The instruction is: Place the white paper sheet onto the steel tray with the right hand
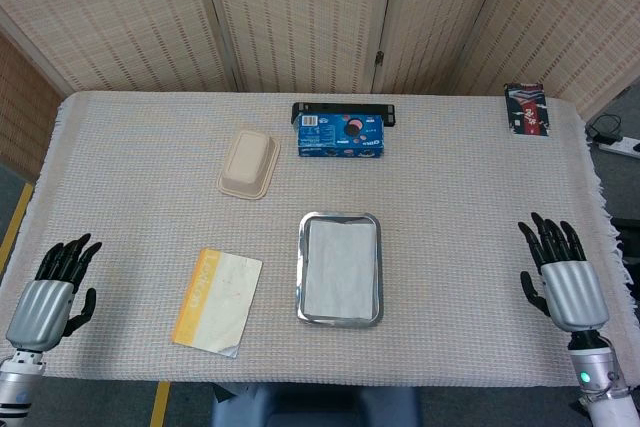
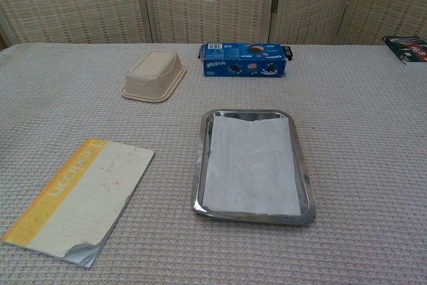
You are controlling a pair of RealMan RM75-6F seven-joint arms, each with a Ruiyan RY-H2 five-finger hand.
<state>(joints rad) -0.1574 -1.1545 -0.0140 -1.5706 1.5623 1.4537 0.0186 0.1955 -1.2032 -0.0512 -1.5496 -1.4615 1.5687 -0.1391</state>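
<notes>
White paper sheet (image 2: 250,163) flat inside steel tray (image 2: 199,171), right hand (image 1: 568,282) spread, empty, at table edge

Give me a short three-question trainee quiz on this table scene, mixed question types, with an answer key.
1. True or false: the white paper sheet lies inside the steel tray.
2. What does the right hand hold?
A) the sheet
B) nothing
C) the tray
3. Fill in: left of the tray lies a notebook with a ____ spine edge.

Key:
1. True
2. B; its fingers are spread, like the left hand.
3. Yellow
</notes>
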